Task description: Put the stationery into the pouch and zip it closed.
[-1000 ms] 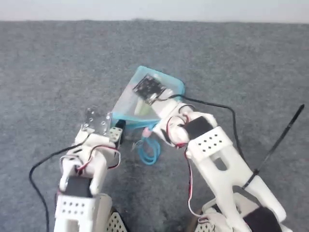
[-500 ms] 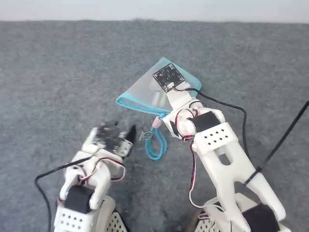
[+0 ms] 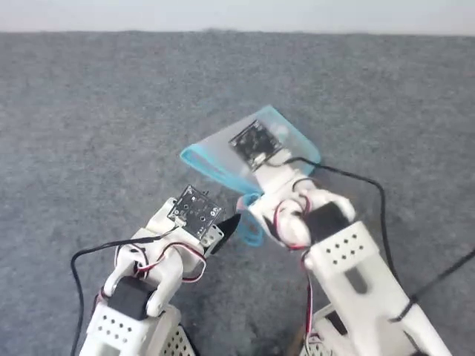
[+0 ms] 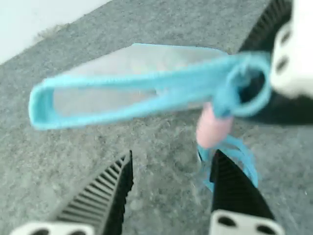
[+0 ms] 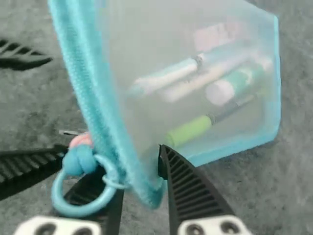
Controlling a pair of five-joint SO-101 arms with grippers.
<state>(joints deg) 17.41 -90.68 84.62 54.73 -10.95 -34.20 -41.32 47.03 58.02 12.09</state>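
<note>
Through the frosted, translucent pouch [image 5: 195, 58] the stationery [image 5: 210, 83] shows only as blurred pens. Edged with a blue fabric zip, the pouch is mid-frame in the high view on the grey, felt-like worktop [image 3: 89, 111]. The right pincer [image 5: 134, 171] clamps its zip-end corner. The left pincer [image 4: 172, 159] gapes open just lower left of it, near a pink tag [image 4: 212, 131].

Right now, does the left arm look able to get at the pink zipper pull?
Probably yes. The left claw is open just short of the pink zipper pull, with nothing in between. The right claw clamps the pouch at that same end, so room looks tight.
</note>
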